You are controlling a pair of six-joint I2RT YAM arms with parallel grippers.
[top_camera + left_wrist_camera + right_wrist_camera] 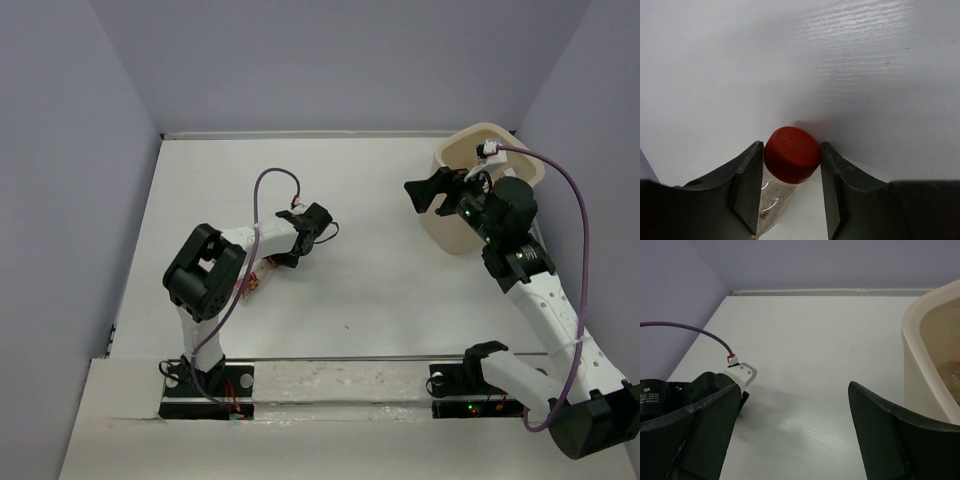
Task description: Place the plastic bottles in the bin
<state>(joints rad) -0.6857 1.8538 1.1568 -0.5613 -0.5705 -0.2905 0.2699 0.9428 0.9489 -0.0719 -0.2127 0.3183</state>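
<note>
A white table (390, 290) fills the floor of a plain lavender-walled enclosure, and nearly all of its visible surface is bare.

The one plastic bottle in clear sight is a red-capped bottle (791, 154). It sits squarely between the fingers of the left end effector (791, 147), cap pointing away from the wrist and its clear body running back toward the palm. Both fingers press against its sides with no visible gap, so the end effector appears to be pinching it just behind the cap. Gripping near the neck probably keeps the round body from rolling out sideways. Whether the bottle is resting on the table or lifted just clear of it cannot be told.

From overhead, the left end effector (318, 228) is low over the middle of the table, and the arm hides part of the bottle. The bin (455, 232) lies well away, ahead of it and to its right.

The right end effector (420, 197) is spread wide and empty, and it hangs just beside the bin's near wall. In its wrist view the bin's rim (920, 340) lies beyond its right finger, with blurred shapes inside, probably bottles. The next step is letting go of the held bottle close to where it is now.
</note>
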